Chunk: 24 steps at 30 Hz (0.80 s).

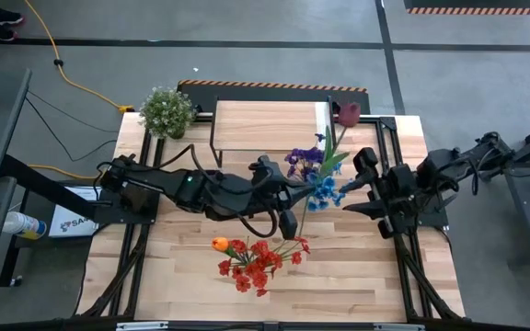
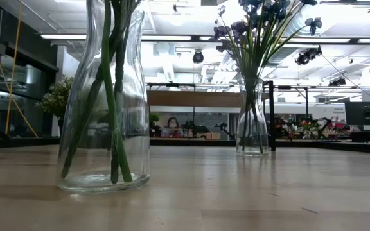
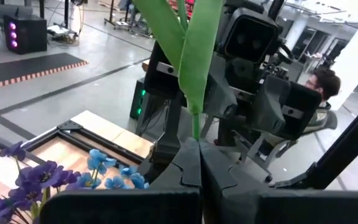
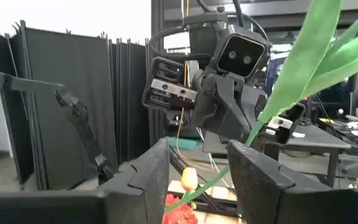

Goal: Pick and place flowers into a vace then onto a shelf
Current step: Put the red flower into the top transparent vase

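A flower with a dark maroon bloom (image 1: 348,113) and long green leaves (image 3: 197,50) hangs over the table's middle, with my left gripper (image 1: 307,195) (image 3: 197,163) shut on its stem. My right gripper (image 1: 350,195) (image 4: 197,177) faces it from the right and is open. The stem (image 4: 219,177) shows slanting across the gap beyond its fingers; I see no touch. One glass vase (image 2: 252,122) holds purple (image 1: 304,161) and blue blooms (image 1: 325,191). A nearer vase (image 2: 105,96) holds red and orange blooms (image 1: 256,260). My left gripper pinches the flower's green stem (image 3: 195,127) between its two shut fingers, just below where the leaves branch off. The fingers come about level from the table's left and lie across the stem. The flower is lifted clear and slants, its bloom toward the far edge.
The shelf (image 1: 265,124) stands at the far middle, with a bushy potted plant (image 1: 167,110) at the far left corner. Bare wood lies at the near right (image 1: 366,276). A seated person (image 3: 322,84) shows beyond the table in the left wrist view.
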Each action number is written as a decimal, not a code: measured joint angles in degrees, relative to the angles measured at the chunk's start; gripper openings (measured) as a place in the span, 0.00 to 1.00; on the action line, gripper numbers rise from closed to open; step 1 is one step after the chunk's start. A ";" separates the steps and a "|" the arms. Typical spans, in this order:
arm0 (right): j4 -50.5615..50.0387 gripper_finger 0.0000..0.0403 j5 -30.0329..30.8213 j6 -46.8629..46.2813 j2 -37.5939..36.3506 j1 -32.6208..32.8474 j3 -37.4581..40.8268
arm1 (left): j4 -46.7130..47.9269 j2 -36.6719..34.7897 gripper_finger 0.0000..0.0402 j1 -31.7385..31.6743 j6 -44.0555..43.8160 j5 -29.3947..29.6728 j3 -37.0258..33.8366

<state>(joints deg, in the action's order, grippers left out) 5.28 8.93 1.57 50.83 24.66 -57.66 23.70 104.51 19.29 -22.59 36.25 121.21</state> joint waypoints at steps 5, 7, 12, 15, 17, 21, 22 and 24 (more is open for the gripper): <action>-6.67 0.38 1.25 -1.66 0.35 -1.62 -2.79 | -0.04 0.00 0.05 0.70 1.85 0.07 0.00; -7.47 0.38 1.43 -2.89 0.20 -2.62 -2.83 | -0.24 0.00 0.05 0.91 2.89 0.11 0.00; -7.52 0.38 -1.77 -5.91 0.18 -5.59 -2.83 | -0.52 0.00 0.05 1.87 5.47 0.26 0.00; -7.15 0.38 -4.81 -7.91 0.18 -7.31 -2.83 | -0.91 0.00 0.05 2.21 6.89 0.35 0.00; -6.47 0.38 -6.88 -9.00 0.18 -8.28 -2.83 | -1.25 0.00 0.05 2.46 7.74 0.32 0.00; -3.22 0.38 -11.31 -10.60 0.27 -9.42 -2.83 | -1.25 0.00 0.05 2.53 8.77 0.32 0.00; -2.50 0.38 -11.96 -10.62 0.41 -9.51 -2.83 | -1.25 0.00 0.05 2.52 8.83 0.34 0.00; -1.97 0.38 -12.49 -10.61 0.65 -9.66 -2.83 | -1.25 0.00 0.05 2.52 8.83 0.34 0.00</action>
<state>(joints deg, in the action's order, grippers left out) 3.31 -3.56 -9.04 51.48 15.00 -60.49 22.45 104.51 21.80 -13.76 36.59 121.21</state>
